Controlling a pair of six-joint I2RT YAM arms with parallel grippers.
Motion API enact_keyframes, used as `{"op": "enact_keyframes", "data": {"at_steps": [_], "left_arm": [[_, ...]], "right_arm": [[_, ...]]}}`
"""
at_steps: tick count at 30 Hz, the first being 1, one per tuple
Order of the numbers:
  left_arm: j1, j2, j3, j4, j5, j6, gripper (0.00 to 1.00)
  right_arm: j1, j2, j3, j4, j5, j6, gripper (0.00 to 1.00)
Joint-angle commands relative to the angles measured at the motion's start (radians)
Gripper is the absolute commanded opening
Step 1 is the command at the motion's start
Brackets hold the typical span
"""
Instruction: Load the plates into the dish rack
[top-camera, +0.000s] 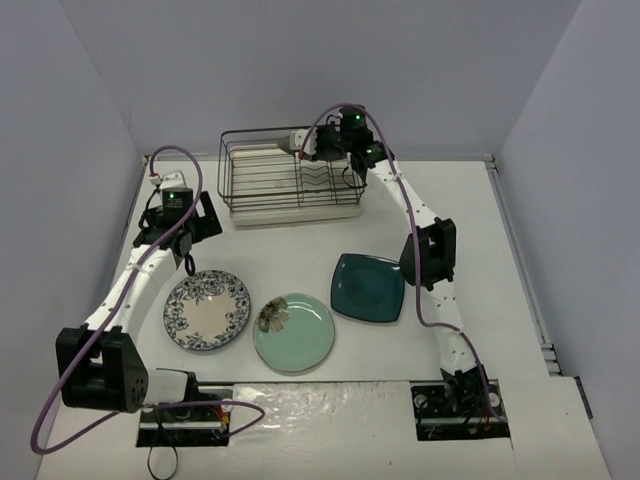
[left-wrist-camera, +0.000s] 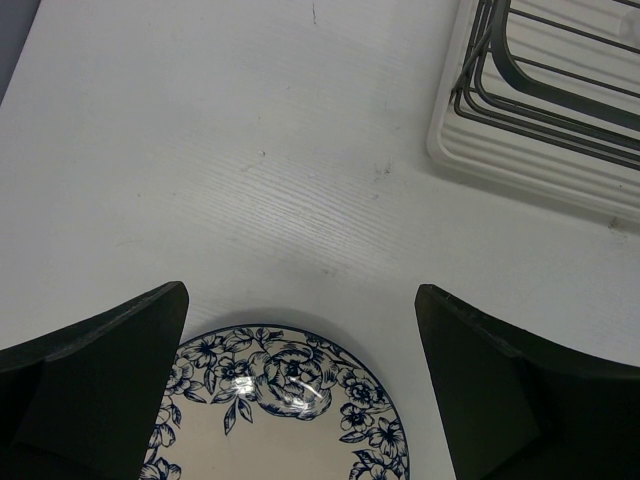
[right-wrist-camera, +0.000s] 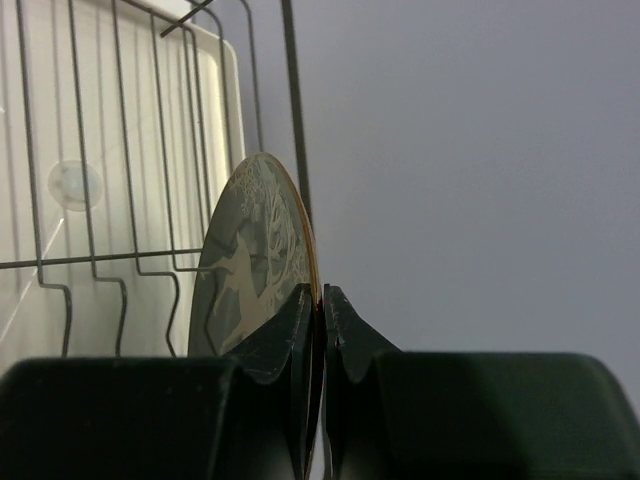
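The grey plate with a white deer (right-wrist-camera: 245, 260) stands on edge, pinched at its rim by my shut right gripper (right-wrist-camera: 322, 295) over the right part of the black wire dish rack (top-camera: 228, 172). On the table lie three plates. The white one with a blue floral rim (top-camera: 208, 310) is at the left. The mint-green one with a flower (top-camera: 293, 332) is in the middle, and the dark teal square one (top-camera: 368, 287) is at the right. My left gripper (left-wrist-camera: 300, 300) hangs open well above the table, beyond the far edge of the floral plate (left-wrist-camera: 290, 400), holding nothing.
The rack's cream tray base (left-wrist-camera: 470, 165) shows at the upper right of the left wrist view, across a stretch of bare white table (left-wrist-camera: 250, 150). Grey walls enclose the table on three sides. Wire dividers (right-wrist-camera: 100, 200) stand left of the held plate.
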Motion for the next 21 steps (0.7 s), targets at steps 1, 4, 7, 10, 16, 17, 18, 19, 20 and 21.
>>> {"op": "enact_keyframes", "data": {"at_steps": [1, 4, 7, 10, 16, 17, 18, 19, 20, 21], "left_arm": [[0.006, -0.015, 0.052, 0.021, -0.017, 0.017, 0.97], [0.005, -0.010, 0.054, 0.023, -0.013, 0.020, 0.97], [0.006, -0.007, 0.052, 0.026, -0.011, 0.020, 0.97], [0.006, -0.002, 0.052, 0.027, -0.009, 0.020, 0.97], [0.004, -0.004, 0.049, 0.026, -0.013, 0.023, 0.97], [0.005, -0.004, 0.048, 0.027, -0.013, 0.023, 0.97], [0.005, -0.003, 0.048, 0.028, -0.012, 0.023, 0.97], [0.004, -0.001, 0.049, 0.027, -0.009, 0.023, 0.97], [0.004, 0.000, 0.050, 0.027, -0.009, 0.023, 0.97], [0.005, 0.001, 0.051, 0.026, -0.007, 0.023, 0.97]], "right_arm": [[0.008, -0.049, 0.066, 0.218, -0.022, -0.041, 0.04], [0.007, -0.055, 0.035, 0.283, 0.006, -0.011, 0.31], [0.007, -0.059, 0.023, 0.332, 0.041, 0.019, 0.56], [0.007, -0.069, -0.003, 0.369, 0.056, 0.036, 0.91], [0.008, -0.114, -0.072, 0.359, 0.045, 0.038, 0.98], [0.011, -0.133, -0.105, 0.355, 0.035, 0.027, 0.98], [0.015, -0.151, -0.137, 0.349, 0.030, 0.017, 0.99], [0.021, -0.167, -0.169, 0.341, 0.031, 0.008, 0.99], [0.026, -0.179, -0.189, 0.324, 0.030, -0.013, 0.99], [0.032, -0.190, -0.207, 0.309, 0.030, -0.031, 1.00]]}}
